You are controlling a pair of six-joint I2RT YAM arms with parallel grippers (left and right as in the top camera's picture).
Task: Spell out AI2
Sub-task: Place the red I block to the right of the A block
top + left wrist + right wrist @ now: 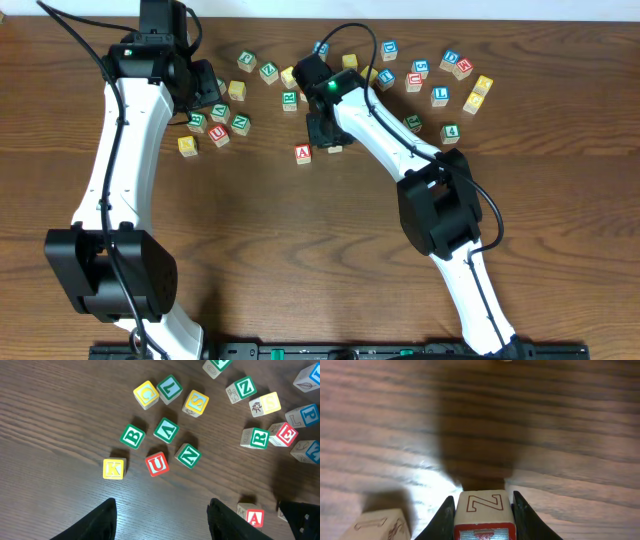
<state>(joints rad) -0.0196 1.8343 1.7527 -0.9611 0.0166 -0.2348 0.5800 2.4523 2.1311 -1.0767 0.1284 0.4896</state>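
A red A block [303, 153] lies on the table left of my right gripper [331, 143]; it also shows in the left wrist view [254, 517]. My right gripper [483, 520] is shut on a block [483, 509] with a red-edged top and a red outlined Z-like mark on its side, low at the table. A pale block [380, 527] lies just to its left. My left gripper [165, 517] is open and empty, above bare wood near a cluster of blocks; it shows in the overhead view [205, 95].
The left cluster holds yellow K [114, 468], red U [157, 463], green N [188, 455], green A [166, 429], green B [132, 436] and a green I-like block [169, 388]. Several more blocks [440, 75] are scattered at the back right.
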